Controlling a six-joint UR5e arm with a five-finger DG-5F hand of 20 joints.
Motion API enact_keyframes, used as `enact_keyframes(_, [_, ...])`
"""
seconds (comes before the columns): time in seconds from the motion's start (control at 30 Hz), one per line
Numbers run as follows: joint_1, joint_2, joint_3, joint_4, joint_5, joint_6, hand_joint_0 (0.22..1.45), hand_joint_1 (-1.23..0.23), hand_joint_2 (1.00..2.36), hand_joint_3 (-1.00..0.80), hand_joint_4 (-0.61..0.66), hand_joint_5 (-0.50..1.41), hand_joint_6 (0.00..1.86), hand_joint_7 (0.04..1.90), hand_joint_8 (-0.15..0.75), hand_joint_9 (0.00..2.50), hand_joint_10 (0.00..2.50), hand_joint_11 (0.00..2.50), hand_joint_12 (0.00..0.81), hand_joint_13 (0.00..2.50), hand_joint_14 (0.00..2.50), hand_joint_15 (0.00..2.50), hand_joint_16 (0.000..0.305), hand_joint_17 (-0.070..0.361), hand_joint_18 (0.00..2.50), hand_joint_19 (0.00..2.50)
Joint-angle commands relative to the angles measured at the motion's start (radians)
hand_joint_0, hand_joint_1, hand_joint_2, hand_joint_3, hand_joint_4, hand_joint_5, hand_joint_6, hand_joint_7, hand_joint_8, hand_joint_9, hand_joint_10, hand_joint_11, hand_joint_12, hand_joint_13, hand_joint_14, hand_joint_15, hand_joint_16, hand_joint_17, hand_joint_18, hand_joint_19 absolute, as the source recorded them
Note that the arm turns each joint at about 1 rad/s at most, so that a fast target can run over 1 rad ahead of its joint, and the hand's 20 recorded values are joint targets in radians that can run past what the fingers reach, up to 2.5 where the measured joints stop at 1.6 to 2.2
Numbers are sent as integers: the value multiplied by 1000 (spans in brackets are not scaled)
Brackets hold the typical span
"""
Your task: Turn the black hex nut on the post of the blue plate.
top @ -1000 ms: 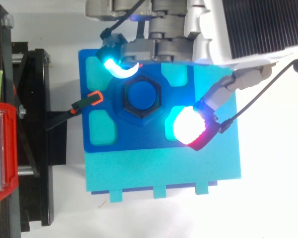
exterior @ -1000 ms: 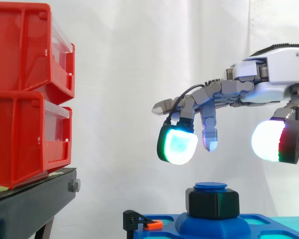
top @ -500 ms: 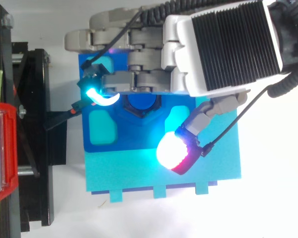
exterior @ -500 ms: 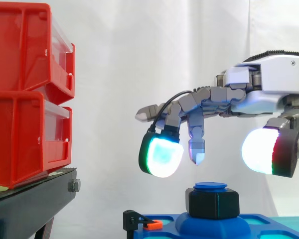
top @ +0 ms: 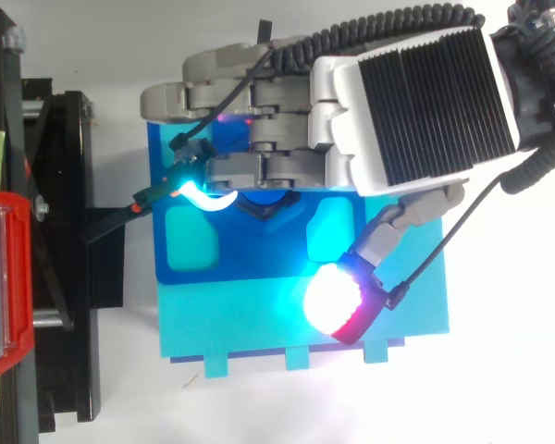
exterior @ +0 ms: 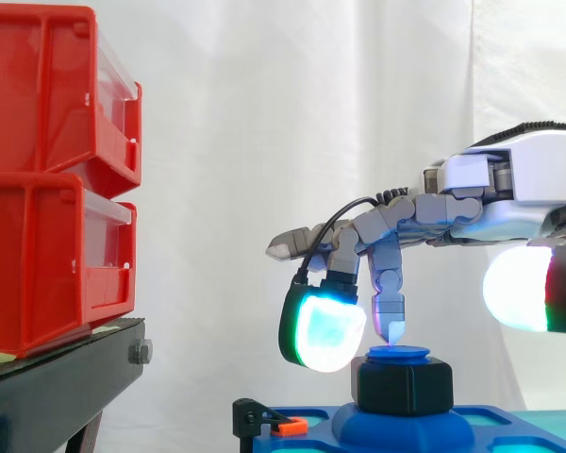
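Side view: approach step. Grey-and-white hand (exterior: 509,189), fingers spread open, hovers over the black plastic hex nut (exterior: 403,385) on the post (exterior: 397,354) of the blue plastic plate (top: 259,259). Next, one fingertip should press down on the blue disc on top of the nut.

You had no text, label, number or sign to read, neither on the red bins (exterior: 47,189) nor on the blue plate (top: 259,254).

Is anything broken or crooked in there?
No, nothing looks wrong. The black hex nut sits level on the post of the blue plate. The red bins are stacked neatly on the black stand. The hand reaches over the nut with open fingers.
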Motion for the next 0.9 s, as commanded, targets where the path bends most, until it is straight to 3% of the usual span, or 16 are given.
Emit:
enact_keyframes(0.0, [0,0,-1,5,-2,3,364,-222,1000,-500,575,-146,503,945,248,59,2054,0,206,63,2,158,39,89,70,196])
enact_keyframes(0.47, [3,-23,2,45,-12,21,364,-131,1000,-500,604,-130,504,929,249,79,1994,0,212,65,3,166,40,90,62,192])
enact_keyframes(0.7, [-4,-23,8,44,-19,21,365,-85,1000,-500,593,-124,504,917,238,88,1869,0,217,69,2,161,42,94,58,198])
enact_keyframes(0.87, [-7,-23,8,59,-21,22,350,-47,1000,-500,601,-116,504,863,235,130,1648,0,233,73,2,165,46,104,29,174])
